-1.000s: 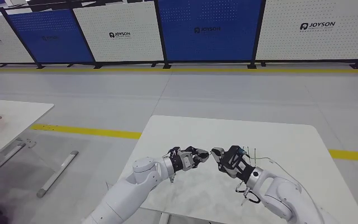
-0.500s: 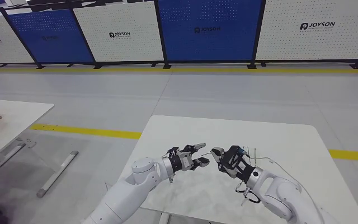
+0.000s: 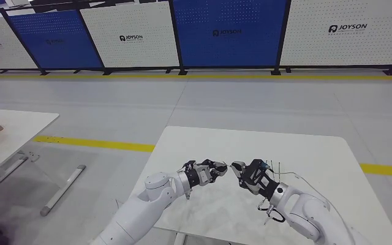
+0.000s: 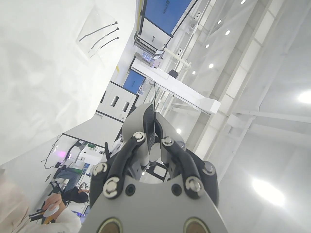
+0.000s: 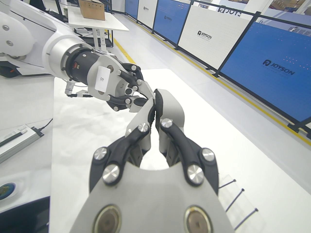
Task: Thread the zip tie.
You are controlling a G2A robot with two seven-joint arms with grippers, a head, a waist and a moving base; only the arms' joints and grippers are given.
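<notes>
Zip tie (image 4: 154, 92), a thin black strand, sits pinched in the left gripper (image 4: 153, 116) above the table (image 3: 306, 153), its tip poking out. Just beyond, the right gripper (image 5: 155, 105) is closed tight (on what, unclear). Risk: the limp tip may bend and miss.

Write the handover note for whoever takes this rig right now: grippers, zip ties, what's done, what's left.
Left gripper: shut on the thin black plastic zip tie, whose tail sticks out past the fingertips.
Right gripper: shut, tips close to the left's, above the white table. What it pinches is hidden.
Spares: three black zip ties lie on a clear sheet on the table near the right wrist.
Done: one tie is off the table and the grippers meet.
Left: no closed loop shows. Likely feed the tail through the head and pull.
</notes>
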